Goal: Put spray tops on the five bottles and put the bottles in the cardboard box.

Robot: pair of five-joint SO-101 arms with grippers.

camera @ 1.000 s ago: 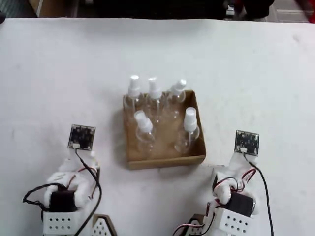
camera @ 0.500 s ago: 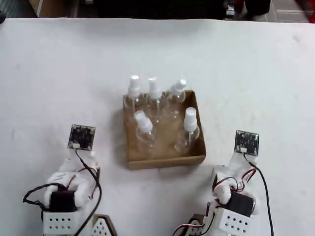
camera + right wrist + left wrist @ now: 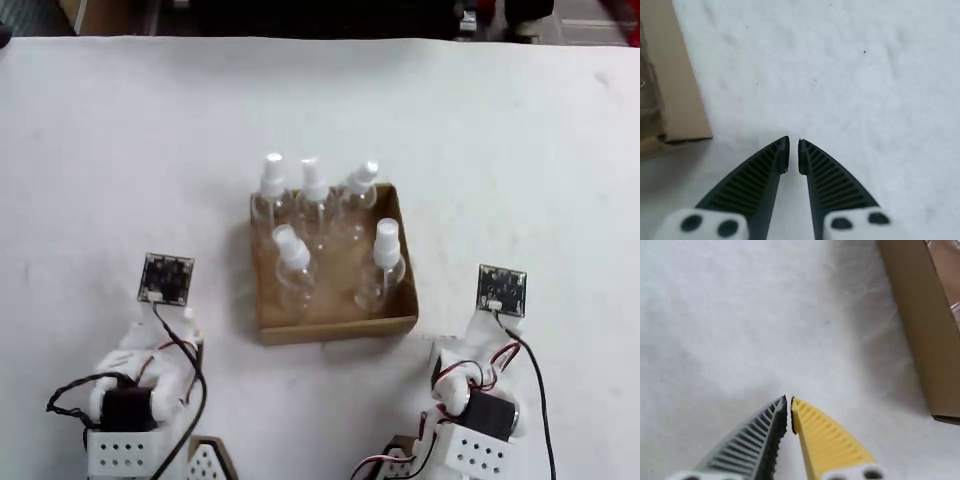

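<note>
Left gripper (image 3: 789,407) — fingers pressed together, holding nothing, low over the white table (image 3: 110,150) near one side of the cardboard box (image 3: 335,325). Right gripper (image 3: 792,150) — fingers closed to a hairline, holding nothing, near the box's other side. Five bottles (image 3: 292,270), spray tops (image 3: 386,240) fitted, stand upright inside the box.

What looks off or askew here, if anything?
Five clear plastic bottles stand capped in the brown cardboard box. The front-left and back-right bottles' white spray tops look tilted, perhaps not fully seated.
</note>
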